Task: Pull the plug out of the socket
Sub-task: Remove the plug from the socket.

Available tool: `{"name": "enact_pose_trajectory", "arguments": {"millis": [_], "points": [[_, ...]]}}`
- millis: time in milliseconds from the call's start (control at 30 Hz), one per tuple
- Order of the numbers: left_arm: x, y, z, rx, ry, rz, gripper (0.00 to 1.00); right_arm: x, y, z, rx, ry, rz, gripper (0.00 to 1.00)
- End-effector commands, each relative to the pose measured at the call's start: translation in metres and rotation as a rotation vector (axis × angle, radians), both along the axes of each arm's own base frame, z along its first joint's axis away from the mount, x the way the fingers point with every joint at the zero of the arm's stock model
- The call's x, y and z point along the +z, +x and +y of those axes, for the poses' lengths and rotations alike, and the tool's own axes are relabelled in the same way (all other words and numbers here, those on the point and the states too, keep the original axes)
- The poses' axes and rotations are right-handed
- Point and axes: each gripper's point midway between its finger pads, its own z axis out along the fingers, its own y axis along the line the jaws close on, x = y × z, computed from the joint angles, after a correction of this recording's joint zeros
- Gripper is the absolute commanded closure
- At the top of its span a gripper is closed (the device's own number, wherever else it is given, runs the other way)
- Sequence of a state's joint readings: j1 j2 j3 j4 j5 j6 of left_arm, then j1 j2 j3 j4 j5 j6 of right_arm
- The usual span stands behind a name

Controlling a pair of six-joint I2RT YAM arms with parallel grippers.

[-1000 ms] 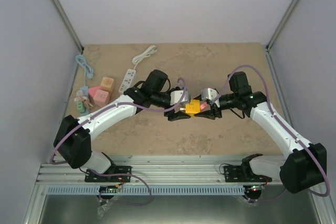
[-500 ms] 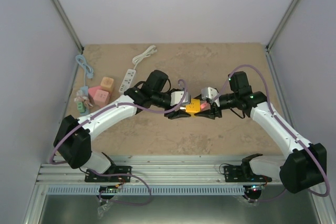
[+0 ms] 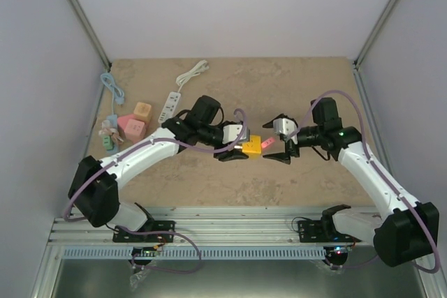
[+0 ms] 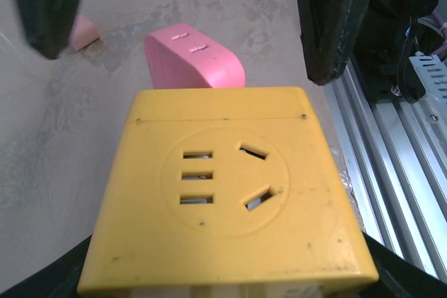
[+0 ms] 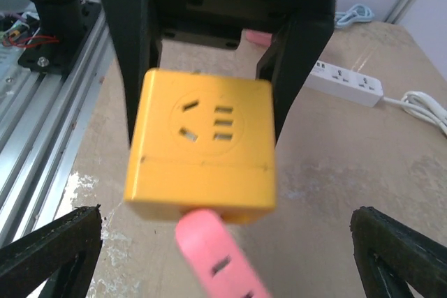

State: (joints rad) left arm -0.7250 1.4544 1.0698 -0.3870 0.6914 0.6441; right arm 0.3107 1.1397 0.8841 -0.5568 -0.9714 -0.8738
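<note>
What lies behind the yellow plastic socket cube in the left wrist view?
A pink rounded plastic plug, still in the yellow plastic socket cube. The cube's top edge covers the plug's near base; its pins cannot be seen.

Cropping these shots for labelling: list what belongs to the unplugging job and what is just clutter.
Job: yellow socket, held by the left gripper; pink plug, still in it; right gripper, open.
Lying about: white power strip, blue cable, pink block, orange block.

The yellow socket (image 4: 227,200) fills the foreground, pink plug (image 4: 195,57) just beyond
</note>
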Motion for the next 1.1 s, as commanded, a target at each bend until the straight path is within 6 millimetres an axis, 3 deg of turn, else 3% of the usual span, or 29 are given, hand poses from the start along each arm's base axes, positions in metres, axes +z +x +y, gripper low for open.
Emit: {"name": "enact_pose_trajectory", "arguments": {"millis": [0,167,500,767,967,1067], "points": [[0.024,-0.002,0.017,-0.040,-0.057,-0.034,1.00,-0.014,-0.011,-0.006,0.041,-0.025,-0.018,0.02],[0.028,-0.012,0.031,-0.098,-0.079,-0.037,1.00,-0.023,-0.017,-0.006,0.080,-0.036,0.035,0.02],[0.028,-0.026,0.034,-0.170,-0.086,-0.011,1.00,-0.012,-0.013,0.000,0.078,0.024,0.039,0.10],[0.033,-0.013,0.026,-0.115,-0.119,0.016,1.00,-0.006,-0.030,0.000,0.135,0.067,0.031,0.22],[0.038,0.002,0.026,-0.042,-0.150,0.018,1.00,-0.008,-0.034,-0.001,0.149,0.062,0.033,0.42],[0.038,0.008,0.028,-0.017,-0.151,0.018,1.00,-0.009,-0.034,-0.001,0.146,0.057,0.032,0.46]]}}
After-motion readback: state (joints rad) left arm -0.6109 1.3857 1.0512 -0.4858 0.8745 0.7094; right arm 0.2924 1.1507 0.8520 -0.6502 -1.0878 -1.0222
